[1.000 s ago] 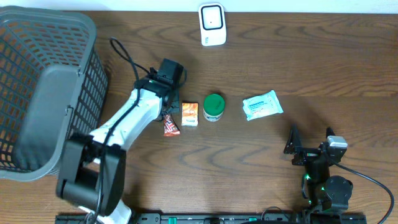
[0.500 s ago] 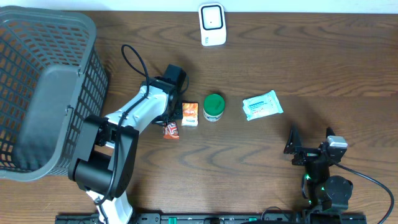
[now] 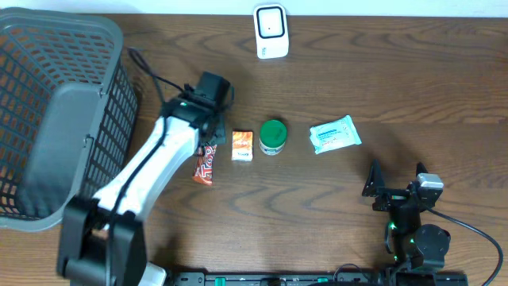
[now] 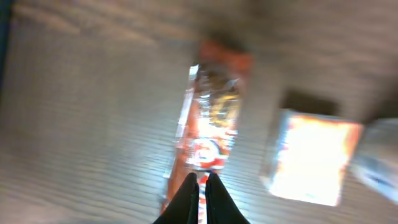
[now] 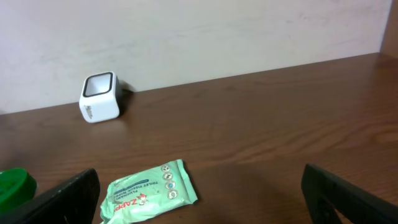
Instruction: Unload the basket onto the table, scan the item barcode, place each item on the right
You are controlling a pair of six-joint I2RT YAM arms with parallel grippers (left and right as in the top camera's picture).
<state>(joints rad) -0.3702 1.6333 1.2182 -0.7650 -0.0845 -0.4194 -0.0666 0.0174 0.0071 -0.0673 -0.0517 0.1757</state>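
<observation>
A dark brown wooden table (image 3: 444, 87) meets a plain, pale wall (image 5: 217, 31) under even light.

left arm (image 3: 155, 159): white links, black joints, black cable | left gripper (image 4: 200, 178): black, tapered | right arm (image 3: 409, 202): black, green lights

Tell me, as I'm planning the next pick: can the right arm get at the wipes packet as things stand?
Probably yes: the right hand is open and empty, and the wipes packet lies ahead of it with nothing in between.
</observation>
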